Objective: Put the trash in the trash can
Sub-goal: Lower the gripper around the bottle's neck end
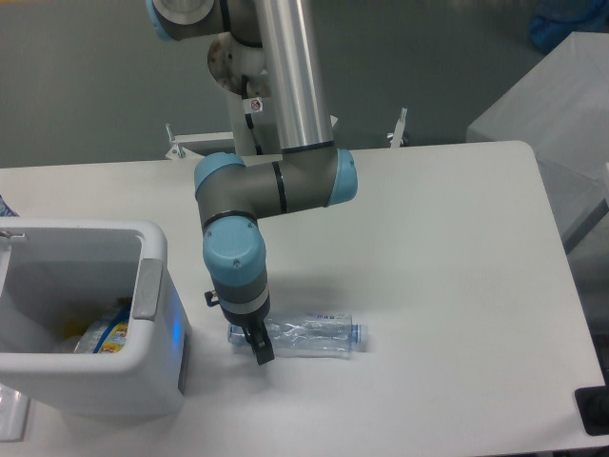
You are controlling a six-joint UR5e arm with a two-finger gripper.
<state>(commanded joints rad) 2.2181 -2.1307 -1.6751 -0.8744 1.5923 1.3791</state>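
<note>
The clear crushed plastic bottle [314, 336] lies flat on the white table, just right of the trash can. My gripper [257, 345] points down at the bottle's left end, one dark finger [263, 349] in front of it, open. The trash can [86, 231] is a white boxy bin with a grey tab [147, 276] on its right rim, standing at the table's left front. Inside it I see a blue-and-yellow wrapper [105, 333] on the bottom. The gripper is a short way right of the can's wall.
A grey box [561, 124] stands beyond the table's right edge. A black object [592, 411] sits at the front right corner. Metal clamps [398, 129] stick up along the far edge. The arm's elbow [276, 181] hangs over mid-table.
</note>
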